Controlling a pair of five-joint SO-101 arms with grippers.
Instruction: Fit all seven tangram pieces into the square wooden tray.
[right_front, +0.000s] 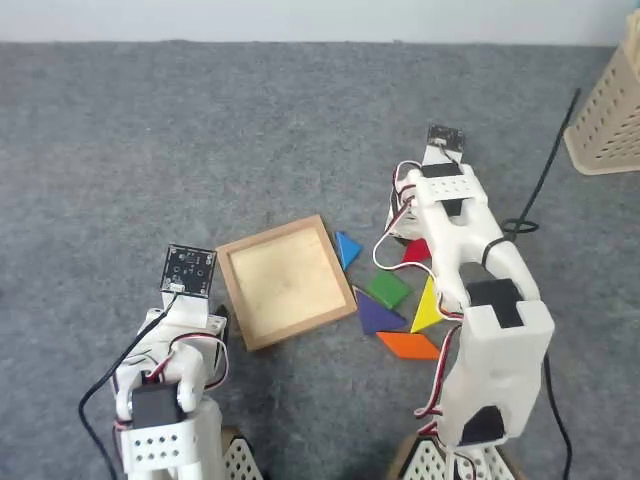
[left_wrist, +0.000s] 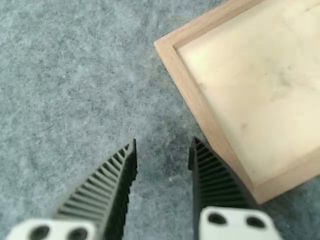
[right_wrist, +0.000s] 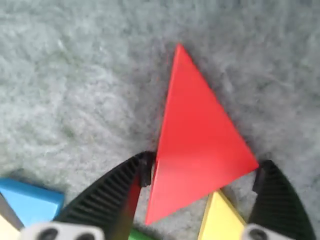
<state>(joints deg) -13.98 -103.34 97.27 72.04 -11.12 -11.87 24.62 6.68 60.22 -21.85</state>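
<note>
Six flat, bright tangram pieces (right_front: 388, 289) lie beside the pale wooden tray (right_front: 234, 298).

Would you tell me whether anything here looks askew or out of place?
The wooden tray lies turned at an angle on the grey mat, and it is empty, with the coloured pieces loose beside it. Nothing looks damaged.
</note>
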